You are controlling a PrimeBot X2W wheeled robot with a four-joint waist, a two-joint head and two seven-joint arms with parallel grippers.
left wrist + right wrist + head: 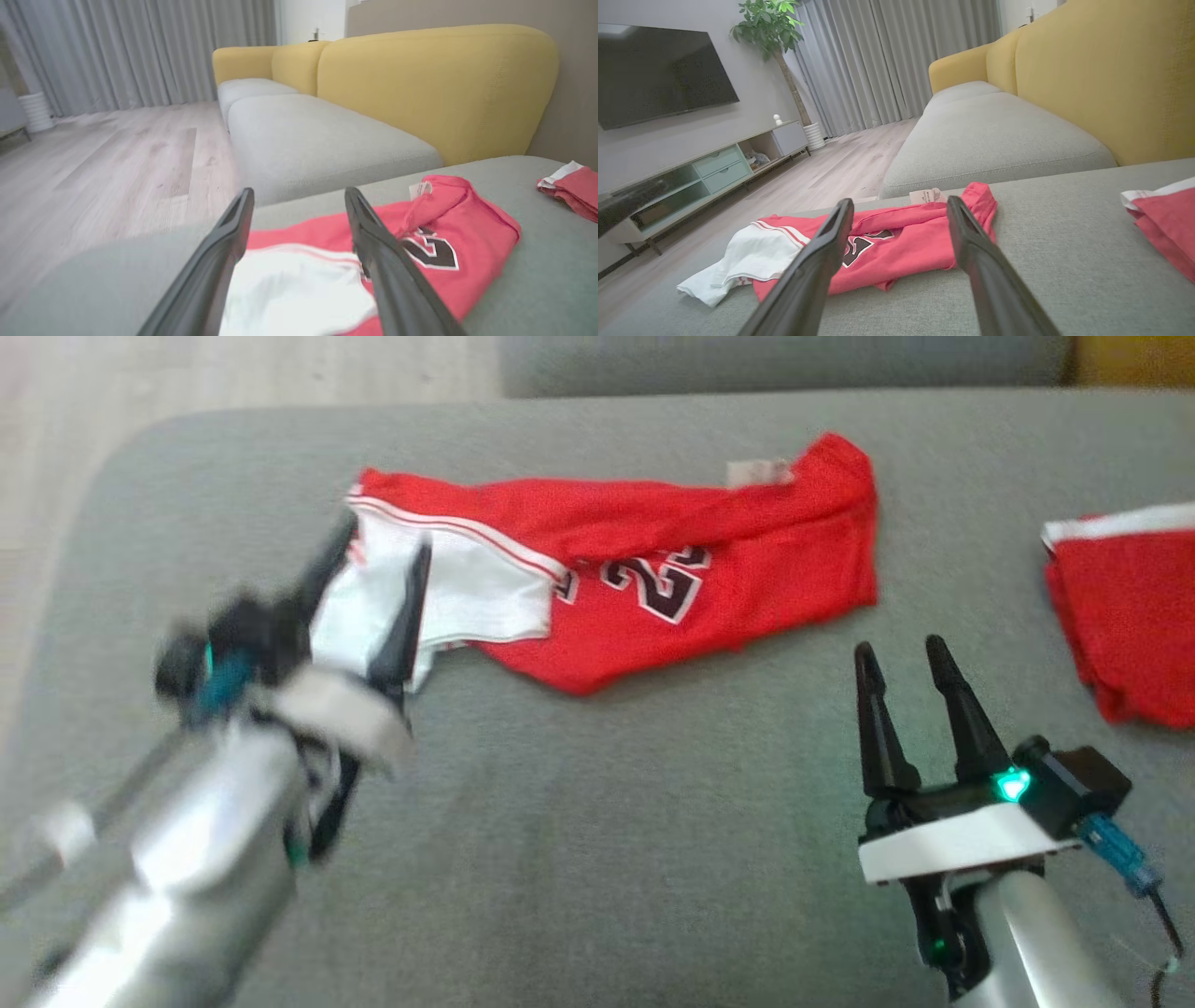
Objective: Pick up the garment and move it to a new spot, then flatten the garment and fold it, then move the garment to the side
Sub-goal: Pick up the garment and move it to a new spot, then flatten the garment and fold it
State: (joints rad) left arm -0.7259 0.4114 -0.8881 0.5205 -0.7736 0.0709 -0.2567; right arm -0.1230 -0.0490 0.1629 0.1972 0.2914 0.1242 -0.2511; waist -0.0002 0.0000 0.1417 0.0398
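Hovering with the left gripper point(387, 537) over the white end of the garment point(653, 569), jaws apart, one finger on each side of the white cloth; cannot tell if touching it. Lies with the long axis from left to right across the grey cushion point(607, 821), white end at the left, red numbered part toward the right. Waits with the right gripper point(898, 646) near the red end, apart from the cloth, jaws spread too, holding nothing. Seems to call for the left arm first, being nearer.
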